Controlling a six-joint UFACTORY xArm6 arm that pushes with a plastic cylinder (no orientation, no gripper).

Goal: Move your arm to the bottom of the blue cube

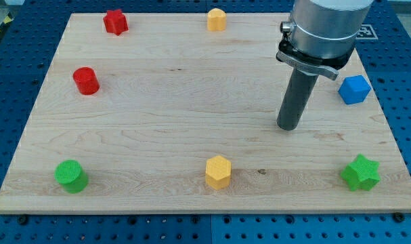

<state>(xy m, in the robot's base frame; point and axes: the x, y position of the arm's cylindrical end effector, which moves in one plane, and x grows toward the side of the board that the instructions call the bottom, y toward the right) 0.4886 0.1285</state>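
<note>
Seven small blocks lie on the pale wooden worktop [191, 102]. Red, two: a red star-shaped block [115, 22] and a red cylinder block [86, 80]. Yellow, two: a yellow hexagonal block [218, 171] and a yellow heart-shaped block [217, 19]. Green, two: a green cylinder block [71, 176] and a green star-shaped block [361, 173]. Blue, one: a blue cube block [354, 89].

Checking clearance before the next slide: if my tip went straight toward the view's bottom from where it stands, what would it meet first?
Nothing, it seems: below my tip the board looks bare to its edge. The yellow hexagonal block sits to the left, the green star to the right.
</note>
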